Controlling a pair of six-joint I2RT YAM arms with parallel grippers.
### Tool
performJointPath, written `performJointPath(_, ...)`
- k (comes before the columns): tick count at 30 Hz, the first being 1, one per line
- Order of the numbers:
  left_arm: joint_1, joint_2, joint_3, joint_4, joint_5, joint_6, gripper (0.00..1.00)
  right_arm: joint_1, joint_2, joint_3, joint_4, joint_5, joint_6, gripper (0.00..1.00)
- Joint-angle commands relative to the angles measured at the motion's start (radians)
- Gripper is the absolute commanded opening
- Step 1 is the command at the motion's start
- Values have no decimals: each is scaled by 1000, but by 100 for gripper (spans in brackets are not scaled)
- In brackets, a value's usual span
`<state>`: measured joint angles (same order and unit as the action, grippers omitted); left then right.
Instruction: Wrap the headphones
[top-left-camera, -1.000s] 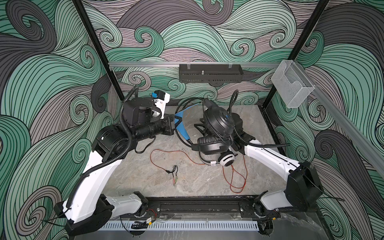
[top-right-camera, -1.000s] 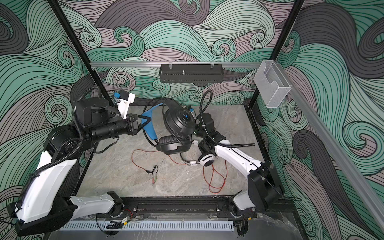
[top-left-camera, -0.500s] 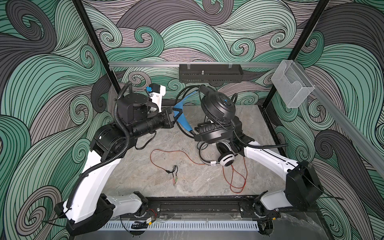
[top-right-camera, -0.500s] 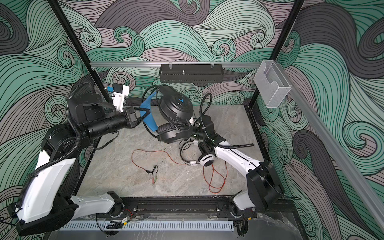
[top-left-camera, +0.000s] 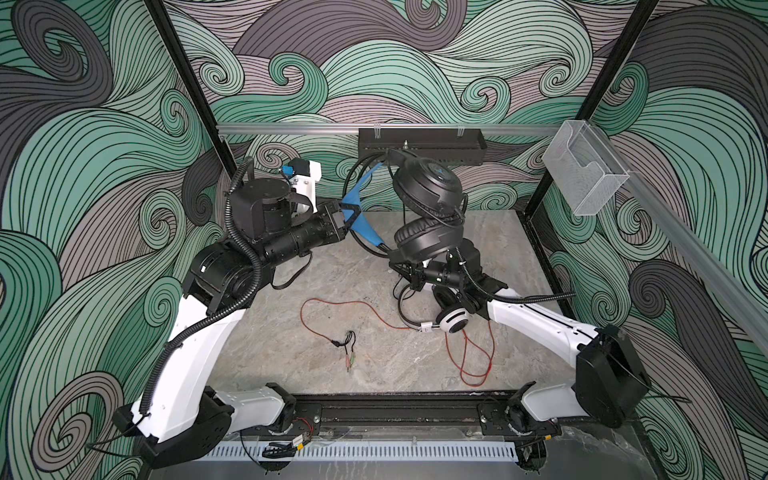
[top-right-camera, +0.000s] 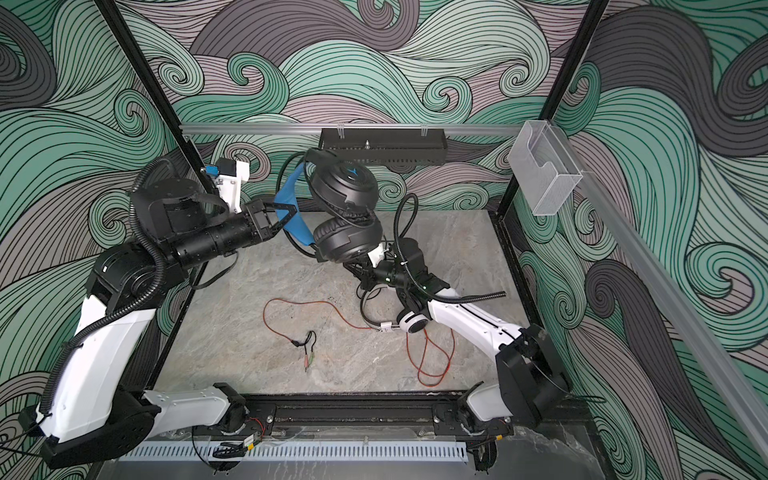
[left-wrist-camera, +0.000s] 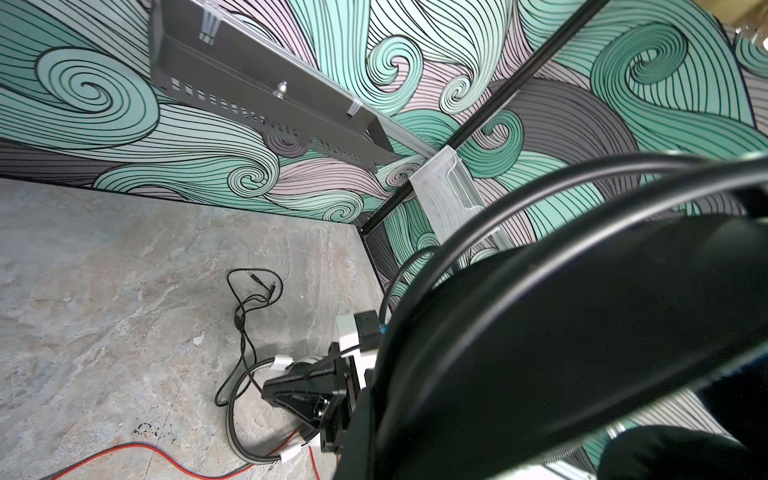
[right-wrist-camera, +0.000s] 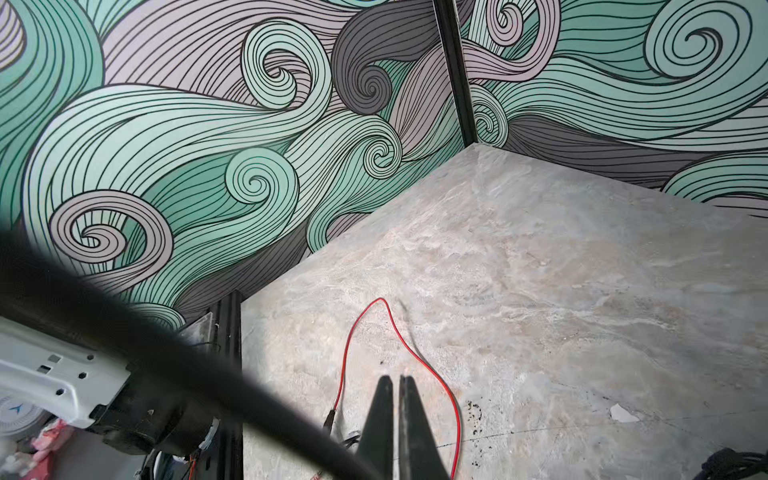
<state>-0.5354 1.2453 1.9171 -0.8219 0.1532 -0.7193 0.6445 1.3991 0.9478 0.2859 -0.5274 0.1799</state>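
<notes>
The black headphones (top-left-camera: 428, 183) (top-right-camera: 345, 183) hang in the air at the back. My left gripper (top-left-camera: 351, 212) (top-right-camera: 286, 214) is shut on their blue headband (top-left-camera: 368, 224). In the left wrist view they fill the lower right of the frame (left-wrist-camera: 582, 332) and hide the fingers. My right gripper (top-left-camera: 405, 274) (top-right-camera: 359, 270) (right-wrist-camera: 392, 380) sits just under the lower earcup, shut, with nothing showing between its tips. The white headphones (top-left-camera: 453, 322) (top-right-camera: 411, 322) lie on the table beneath the right arm. Their red cable (top-left-camera: 332, 301) (right-wrist-camera: 345, 361) trails loose. A black cable's plugs (top-left-camera: 347, 345) rest mid-table.
A black tray (top-left-camera: 419, 145) hangs on the back wall right behind the lifted headset. A clear plastic bin (top-left-camera: 586, 178) is mounted on the right rail. The arms' black base rail (top-left-camera: 395, 409) runs along the table's front edge.
The left gripper has lifted the black headphones up and toward the back wall. The right gripper's jaws have closed below the lower earcup.
</notes>
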Motion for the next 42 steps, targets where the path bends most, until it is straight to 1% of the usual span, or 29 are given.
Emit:
performJointPath(1, 43, -27, 7, 158, -47, -122, 0, 60, -77, -6, -140, 117, -81, 0)
performJointPath(5, 64, -8, 3, 190, -124, -156, 0, 124, -152, -24, -243, 239, -115, 0)
performJointPath(11, 64, 24, 11, 125, -360, -146, 0, 251, -206, 25, -455, 423, -206, 0)
performJointPath(13, 64, 31, -11, 110, -454, -131, 0, 294, -214, 50, -515, 493, -226, 0)
performJointPath(16, 64, 41, -58, 97, -569, -117, 0, 347, -212, 94, -592, 566, -254, 0)
performJointPath(18, 62, 52, -82, 84, -616, -119, 0, 374, -199, 126, -639, 601, -264, 0)
performJointPath(21, 30, 79, -109, 57, -703, -94, 0, 413, -179, 166, -687, 637, -273, 0)
performJointPath(26, -8, 108, -182, 33, -794, -59, 0, 457, -156, 232, -724, 650, -295, 0)
performJointPath(29, -49, 131, -201, 6, -863, 18, 0, 475, -130, 294, -772, 672, -317, 0)
performJointPath(31, -91, 144, -216, -7, -933, 108, 0, 478, -106, 353, -827, 694, -336, 0)
performJointPath(34, -140, 132, -287, -4, -1002, 234, 0, 484, -72, 441, -919, 741, -379, 0)
performJointPath(39, -245, 53, -449, 53, -1069, 456, 0, 482, -29, 594, -1047, 789, -484, 0)
performJointPath(42, -293, 18, -492, 34, -1086, 541, 0, 483, 7, 681, -1118, 810, -550, 0)
